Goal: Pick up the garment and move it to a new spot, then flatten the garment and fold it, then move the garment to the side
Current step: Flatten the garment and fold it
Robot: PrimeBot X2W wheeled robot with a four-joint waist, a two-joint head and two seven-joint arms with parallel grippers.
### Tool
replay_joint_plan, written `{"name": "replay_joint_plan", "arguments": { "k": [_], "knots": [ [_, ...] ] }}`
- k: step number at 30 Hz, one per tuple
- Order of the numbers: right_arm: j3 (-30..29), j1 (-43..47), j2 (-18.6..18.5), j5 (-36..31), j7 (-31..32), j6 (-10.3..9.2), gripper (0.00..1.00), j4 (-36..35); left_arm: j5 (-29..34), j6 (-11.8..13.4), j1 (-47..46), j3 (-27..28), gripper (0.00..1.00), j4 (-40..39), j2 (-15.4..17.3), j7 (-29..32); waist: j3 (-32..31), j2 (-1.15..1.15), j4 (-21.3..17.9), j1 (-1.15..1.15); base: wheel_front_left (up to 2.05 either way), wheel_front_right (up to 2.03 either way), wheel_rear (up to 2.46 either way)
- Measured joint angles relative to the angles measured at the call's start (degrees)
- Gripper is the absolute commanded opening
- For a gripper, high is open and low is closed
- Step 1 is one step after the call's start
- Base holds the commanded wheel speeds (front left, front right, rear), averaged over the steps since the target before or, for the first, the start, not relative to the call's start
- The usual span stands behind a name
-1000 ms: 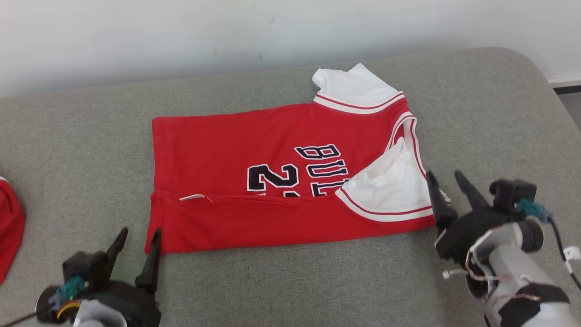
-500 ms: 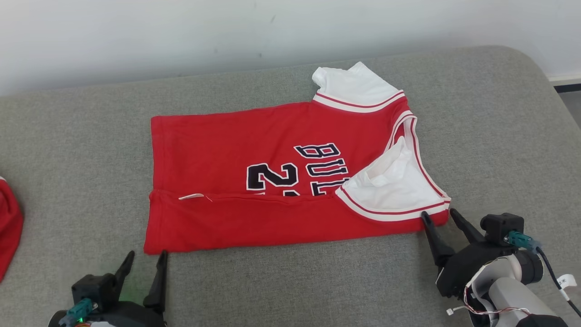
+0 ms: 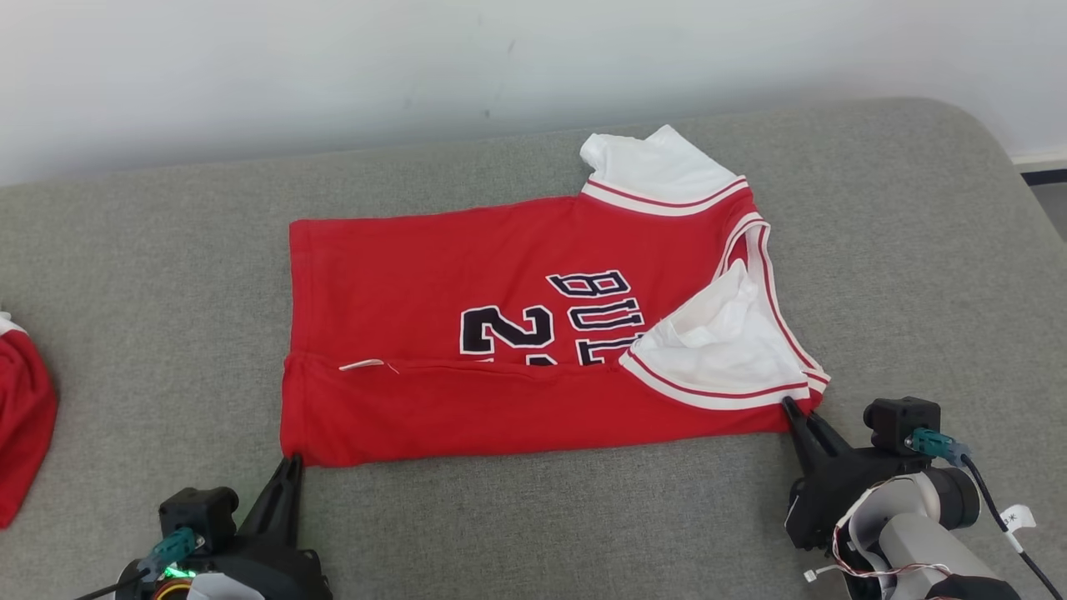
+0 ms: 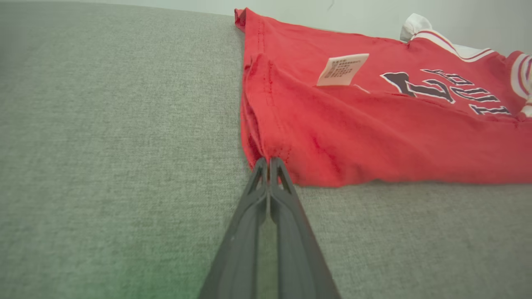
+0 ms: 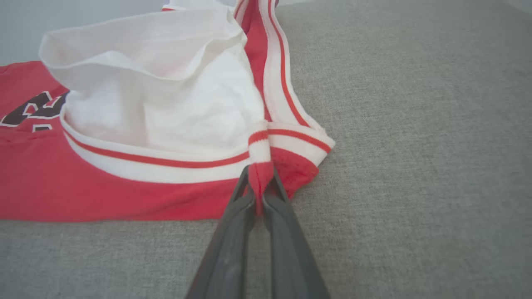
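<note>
Garment (image 3: 467, 275) — red jersey with white sleeves, near long edge folded up over the print — lies flat mid grey cushion (image 3: 583, 517), hem toward the left edge, collar toward the right. Its near hem corner is pinched by the left gripper (image 4: 269, 162), fingers closed together. The right gripper (image 5: 259, 174) is closed too, nipping red fabric at the near sleeve corner below the striped trim. Another red cloth (image 3: 21, 417) sits at the cushion's left edge, well apart.

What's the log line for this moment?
left gripper: shut on jersey hem corner | right gripper: shut on shoulder corner | jersey: half-folded on cushion
</note>
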Motion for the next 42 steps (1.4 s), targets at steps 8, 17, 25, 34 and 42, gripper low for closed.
{"name": "replay_joint_plan", "arguments": {
  "k": [8, 17, 25, 34, 42],
  "knots": [
    [-0.47, 2.37, -0.35, 1.96, -1.31, 0.00, 0.00, -1.44, -0.40, -0.18, 2.77, 0.98, 0.00, -2.82, 0.04, 0.00, -2.02, 0.00, -0.38, 0.00, 0.00, 0.00, 0.00],
    [-3.59, 13.63, -1.83, 4.00, -0.35, 0.00, 0.00, -10.58, 0.87, -0.27, 15.45, 5.37, 0.00, -11.04, -1.15, 0.00, -6.15, -0.01, -0.56, -0.01, 0.00, 0.00, 0.00],
    [-10.46, 25.37, -1.26, 3.32, 5.25, 0.01, 0.00, -20.98, 1.42, -0.27, 21.54, 7.97, 0.00, -12.87, -1.78, 0.01, -7.36, 0.00, -0.11, 0.00, 0.00, 0.00, 0.00],
    [-17.02, 30.59, 3.89, -1.85, 9.69, 0.01, 1.00, -31.01, 3.56, -0.26, 21.80, 9.88, 1.00, -13.29, -2.30, 0.00, -7.40, 0.00, -0.34, 0.00, 0.00, 0.00, 0.00],
    [-21.47, 31.65, 6.61, -6.60, 7.42, 0.01, 1.00, -39.39, 10.24, 0.01, 22.36, 16.50, 1.00, -23.18, -4.21, 0.00, -8.02, -0.01, 0.09, 0.00, 0.00, 0.00, 0.00]
  ]
}}
